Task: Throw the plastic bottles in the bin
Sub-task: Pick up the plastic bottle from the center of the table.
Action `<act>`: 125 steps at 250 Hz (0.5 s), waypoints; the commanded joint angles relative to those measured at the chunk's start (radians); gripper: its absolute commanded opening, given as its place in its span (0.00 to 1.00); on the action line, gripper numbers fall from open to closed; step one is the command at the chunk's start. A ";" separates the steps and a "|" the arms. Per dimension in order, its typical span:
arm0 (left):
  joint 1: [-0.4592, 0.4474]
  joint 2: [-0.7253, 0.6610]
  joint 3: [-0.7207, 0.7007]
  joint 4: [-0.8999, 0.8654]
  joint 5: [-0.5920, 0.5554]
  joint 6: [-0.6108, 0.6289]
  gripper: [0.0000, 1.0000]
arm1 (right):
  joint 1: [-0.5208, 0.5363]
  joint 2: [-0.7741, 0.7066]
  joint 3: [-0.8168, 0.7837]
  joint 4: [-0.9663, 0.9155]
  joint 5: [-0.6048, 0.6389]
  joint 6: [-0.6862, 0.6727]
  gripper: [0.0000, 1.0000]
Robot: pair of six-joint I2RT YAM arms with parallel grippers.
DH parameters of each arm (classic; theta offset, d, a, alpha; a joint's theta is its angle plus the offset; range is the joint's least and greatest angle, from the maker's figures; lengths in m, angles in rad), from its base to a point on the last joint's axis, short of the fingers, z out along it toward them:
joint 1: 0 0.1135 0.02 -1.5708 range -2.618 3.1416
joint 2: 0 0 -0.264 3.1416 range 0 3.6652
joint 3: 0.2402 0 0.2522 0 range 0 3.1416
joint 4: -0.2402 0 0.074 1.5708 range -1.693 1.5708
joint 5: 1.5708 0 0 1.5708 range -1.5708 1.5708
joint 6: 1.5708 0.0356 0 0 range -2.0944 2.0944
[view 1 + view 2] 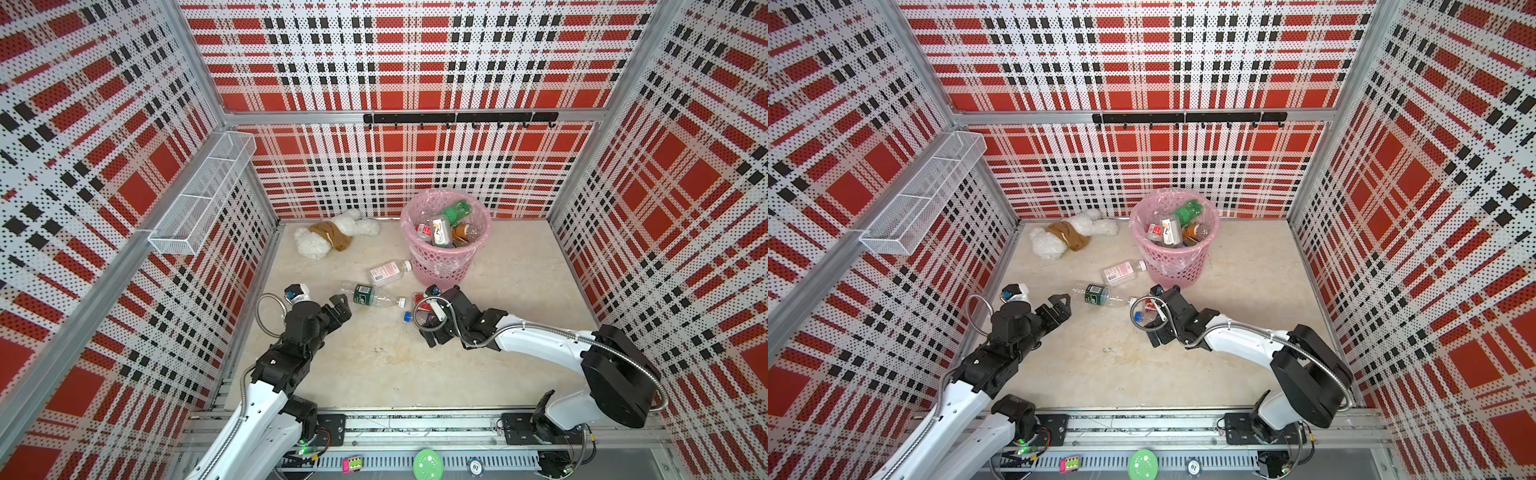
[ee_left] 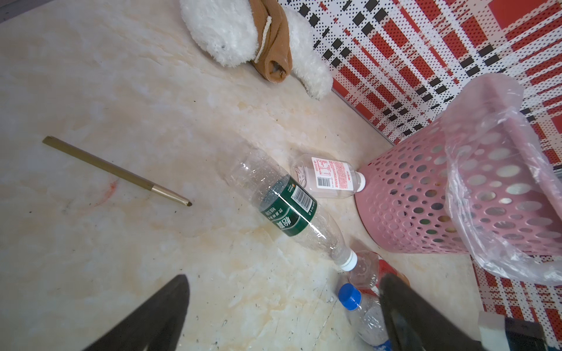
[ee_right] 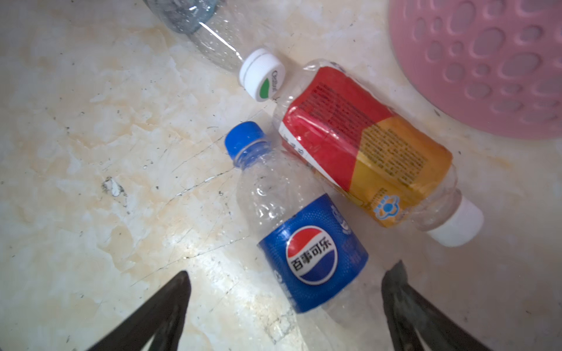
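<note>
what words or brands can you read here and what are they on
"百事可乐": blue label of the clear blue-capped plastic bottle.
"Cestbon": white cap of the clear green-labelled plastic bottle.
"怡寶": that bottle's green label, seen upside down.
Too small to read: the fine print on the red and orange labelled bottle and on the pink-labelled bottle, beside its barcode.

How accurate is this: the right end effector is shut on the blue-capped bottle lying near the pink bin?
One error: the right end effector is open, not shut. The right wrist view shows its jaws spread wide about the blue-capped bottle, which does lie near the pink bin.
</note>
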 commanded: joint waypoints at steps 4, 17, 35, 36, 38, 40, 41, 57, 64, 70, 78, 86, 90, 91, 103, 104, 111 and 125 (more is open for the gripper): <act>0.010 -0.013 -0.013 -0.007 0.013 -0.006 0.99 | 0.009 -0.013 0.050 0.002 0.064 -0.023 1.00; 0.010 -0.009 -0.012 -0.008 0.019 -0.004 0.99 | 0.010 0.005 0.055 0.005 0.081 -0.029 1.00; 0.035 -0.007 -0.010 -0.007 0.025 -0.002 0.99 | 0.010 0.036 0.062 0.012 0.078 -0.029 1.00; 0.036 -0.007 -0.010 -0.008 0.026 -0.002 0.99 | 0.009 0.037 0.062 0.012 0.076 -0.029 1.00; 0.037 -0.009 -0.011 -0.008 0.026 -0.003 0.99 | 0.010 0.041 0.062 0.014 0.076 -0.029 1.00; 0.037 -0.008 -0.010 -0.009 0.025 -0.002 0.99 | 0.009 0.046 0.063 0.015 0.075 -0.030 1.00; 0.037 -0.008 -0.009 -0.009 0.026 -0.003 0.99 | 0.010 0.047 0.062 0.016 0.074 -0.030 1.00; 0.038 -0.011 -0.010 -0.014 0.026 -0.003 0.99 | 0.009 0.075 0.059 0.033 0.075 -0.025 1.00; 0.038 -0.013 -0.013 -0.013 0.025 -0.002 0.99 | 0.009 0.087 0.060 0.038 0.073 -0.025 1.00; 0.038 -0.015 -0.013 -0.014 0.026 -0.004 0.99 | 0.010 0.096 0.058 0.040 0.075 -0.025 1.00; 0.040 -0.016 -0.014 -0.015 0.028 -0.007 0.99 | 0.010 0.109 0.060 0.043 0.075 -0.025 1.00; 0.038 -0.017 -0.016 -0.016 0.028 -0.006 0.99 | 0.011 0.120 0.061 0.043 0.075 -0.025 1.00; 0.040 -0.018 -0.016 -0.017 0.028 -0.005 0.99 | 0.012 0.123 0.060 0.044 0.074 -0.023 1.00; 0.040 -0.018 -0.017 -0.017 0.028 -0.005 0.99 | 0.013 0.125 0.061 0.045 0.073 -0.023 1.00; 0.040 -0.016 -0.017 -0.020 0.029 -0.005 0.99 | 0.016 0.134 0.057 0.055 0.068 -0.022 0.98; 0.039 -0.016 -0.015 -0.019 0.029 -0.005 0.99 | 0.016 0.135 0.058 0.056 0.069 -0.021 0.98; 0.041 -0.016 -0.015 -0.019 0.029 -0.005 0.99 | 0.020 0.139 0.054 0.066 0.068 -0.020 0.97; 0.043 -0.014 -0.015 -0.020 0.029 -0.005 0.99 | 0.026 0.150 0.047 0.092 0.062 -0.014 0.88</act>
